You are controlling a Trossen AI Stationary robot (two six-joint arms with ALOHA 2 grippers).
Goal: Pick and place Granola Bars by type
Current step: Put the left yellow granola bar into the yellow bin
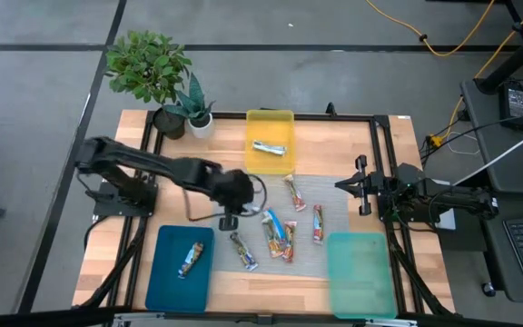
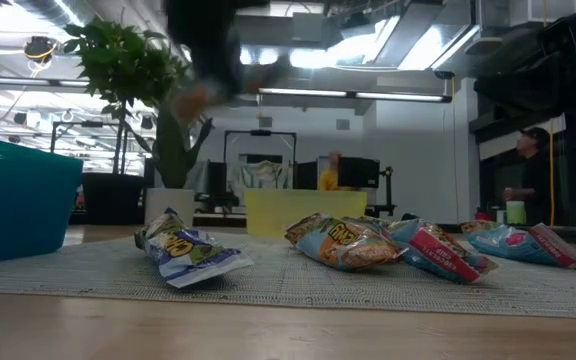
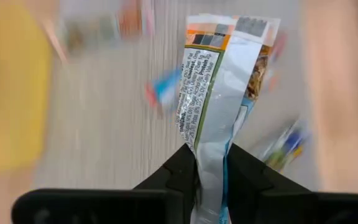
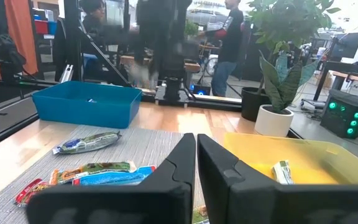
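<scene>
Granola Bars in shiny wrappers are partly sorted: one lies in the yellow plastic tray (image 1: pixel 270 136) at the far side, another in the dark blue tray (image 1: pixel 180 269) at the near left, while the pale green tray (image 1: pixel 360 272) at the near right holds none. About five remain on the grey woven mat (image 1: pixel 334 195). The left gripper (image 3: pixel 211 167) pinches an orange-and-silver wrapped bar (image 3: pixel 225 81) above the mat (destination not yet evident). The right gripper (image 4: pixel 196 149) waits at the table's right, fingers closed on nothing.
</scene>
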